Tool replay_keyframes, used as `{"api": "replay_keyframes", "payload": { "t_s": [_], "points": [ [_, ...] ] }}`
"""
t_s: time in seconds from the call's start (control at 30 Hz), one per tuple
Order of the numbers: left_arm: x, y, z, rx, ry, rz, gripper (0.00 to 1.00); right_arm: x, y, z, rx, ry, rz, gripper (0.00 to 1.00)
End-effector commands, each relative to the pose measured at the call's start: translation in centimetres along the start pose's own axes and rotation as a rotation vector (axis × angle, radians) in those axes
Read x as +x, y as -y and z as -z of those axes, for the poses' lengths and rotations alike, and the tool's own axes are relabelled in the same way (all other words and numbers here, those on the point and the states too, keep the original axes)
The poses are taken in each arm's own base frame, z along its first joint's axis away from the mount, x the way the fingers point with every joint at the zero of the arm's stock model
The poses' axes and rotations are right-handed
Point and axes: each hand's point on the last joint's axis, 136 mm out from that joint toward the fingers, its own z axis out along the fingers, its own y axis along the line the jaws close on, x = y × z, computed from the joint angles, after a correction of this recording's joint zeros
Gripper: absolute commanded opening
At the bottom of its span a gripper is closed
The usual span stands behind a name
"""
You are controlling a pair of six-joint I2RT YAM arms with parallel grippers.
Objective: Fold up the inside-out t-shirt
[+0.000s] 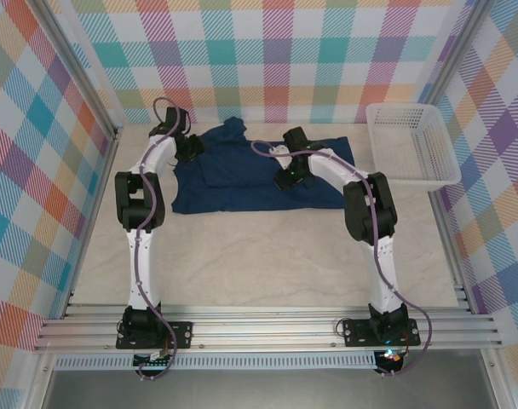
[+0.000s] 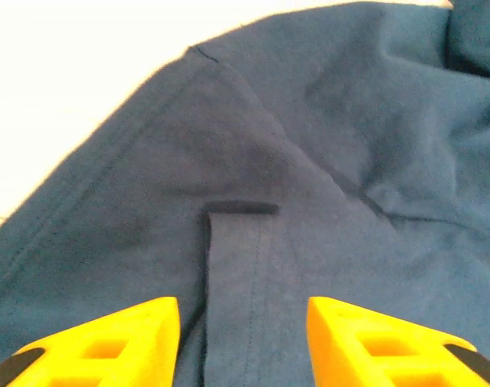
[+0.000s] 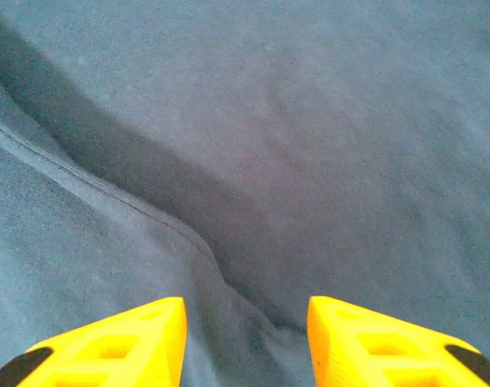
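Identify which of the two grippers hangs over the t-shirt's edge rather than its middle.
The left gripper, at the navy t-shirt's left edge with pale table beside it; the right gripper is over the cloth's middle.

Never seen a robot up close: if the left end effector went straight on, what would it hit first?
Most likely the t-shirt: the left end effector points, jaws apart, at its navy cloth near a hem; depth unclear.

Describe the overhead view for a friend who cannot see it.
A dark navy blue cloth t-shirt lies partly folded on a pale table, with the left tool at its left edge and the right tool near its middle. A white plastic mesh basket sits at the far right.
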Motion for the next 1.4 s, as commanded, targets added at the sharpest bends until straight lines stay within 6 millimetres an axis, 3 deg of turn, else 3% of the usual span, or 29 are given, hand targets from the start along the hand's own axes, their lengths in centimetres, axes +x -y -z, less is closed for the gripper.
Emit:
{"api": "replay_keyframes", "payload": {
  "t_s": [0.0, 0.13, 0.2, 0.33, 0.5, 0.6, 0.73, 0.97, 1.17, 1.27, 1.37],
  "points": [
    [-3.0, 0.1, 5.9, -0.034, 0.1, -0.029, 0.5, -0.2, 0.9, 3.8, 0.109, 0.041, -0.187, 0.47],
    [1.4, -0.7, 9.4, 0.054, 0.123, 0.036, 0.53, 4.4, 3.0, 4.2, 0.121, -0.047, -0.387, 0.49],
    [4.4, -1.0, 9.7, 0.117, 0.095, 0.077, 0.54, 6.3, 4.5, 4.4, 0.104, -0.075, -0.484, 0.49],
    [9.4, -1.3, 8.2, 0.184, -0.01, 0.091, 0.54, 10.0, 7.9, 4.3, 0.091, -0.13, -0.645, 0.47],
    [12.0, -4.2, 4.8, 0.087, -0.076, 0.093, 0.53, 13.3, 9.3, 3.5, 0.13, -0.22, -0.694, 0.46],
    [13.3, -5.6, 4.1, 0.057, -0.103, 0.111, 0.53, 16.0, 9.7, 3.3, 0.186, -0.32, -0.688, 0.45],
    [16.2, -7.6, 4.9, 0.011, -0.135, 0.12, 0.53, 19.7, 9.1, 3.7, 0.228, -0.444, -0.668, 0.44],
    [23.6, -10.7, 6.9, -0.024, -0.231, 0.154, 0.53, 25.9, 7.2, 5.9, 0.313, -0.639, -0.648, 0.44],
    [29.8, -11.6, 9.0, -0.036, -0.316, 0.164, 0.53, 31.1, 4.6, 8.9, 0.4, -0.765, -0.675, 0.44],
    [33.3, -11.7, 10.4, -0.065, -0.366, 0.148, 0.53, 30.5, 3.7, 10.1, 0.435, -0.711, -0.707, 0.44],
    [34.4, -12.4, 12.1, -0.098, -0.36, 0.144, 0.54, 27.7, 3.7, 12.1, 0.499, -0.594, -0.665, 0.44]
  ]
}}
